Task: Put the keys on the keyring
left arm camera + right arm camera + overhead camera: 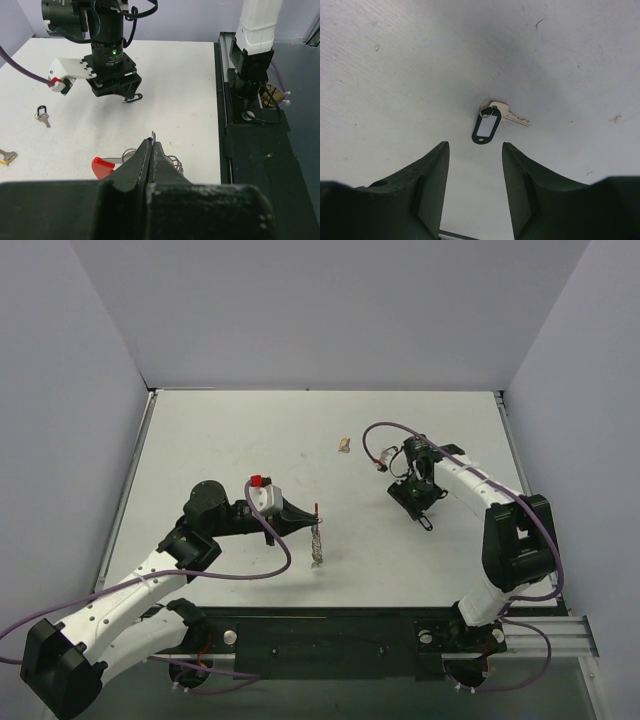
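**Top view:** left gripper clamps the keyring, which hangs below it at mid-table. The right gripper is well apart.
**Left wrist:** the fingers meet on the ring wire.
**Right wrist:** the fingers are part open. A black-tagged key lies flat just beyond the tips, centred and untouched.

White table, pale lavender walls, dark rail at near edge
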Controlling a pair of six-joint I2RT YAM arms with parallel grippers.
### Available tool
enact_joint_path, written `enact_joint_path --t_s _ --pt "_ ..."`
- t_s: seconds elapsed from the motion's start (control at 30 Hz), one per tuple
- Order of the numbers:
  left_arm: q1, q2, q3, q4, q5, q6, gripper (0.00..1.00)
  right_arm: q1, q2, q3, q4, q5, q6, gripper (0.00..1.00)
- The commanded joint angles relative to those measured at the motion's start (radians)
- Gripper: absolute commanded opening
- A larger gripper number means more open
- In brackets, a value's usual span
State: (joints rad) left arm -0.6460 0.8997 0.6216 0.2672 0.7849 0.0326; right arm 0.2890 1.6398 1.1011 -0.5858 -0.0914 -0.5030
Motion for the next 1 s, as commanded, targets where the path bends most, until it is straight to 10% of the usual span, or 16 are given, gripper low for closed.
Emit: enact_joint_path --t_s 0.0,0.97 --pt "0.002 -0.024 0.053 0.029 0.010 0.012 0.00 0.035 0.035 0.023 -0.025 0.076 -0.012 0.39" --pt "0.003 -0.033 0.055 0.030 0.025 0.001 0.00 0.099 0.152 0.022 0.030 0.216 -0.014 0.27"
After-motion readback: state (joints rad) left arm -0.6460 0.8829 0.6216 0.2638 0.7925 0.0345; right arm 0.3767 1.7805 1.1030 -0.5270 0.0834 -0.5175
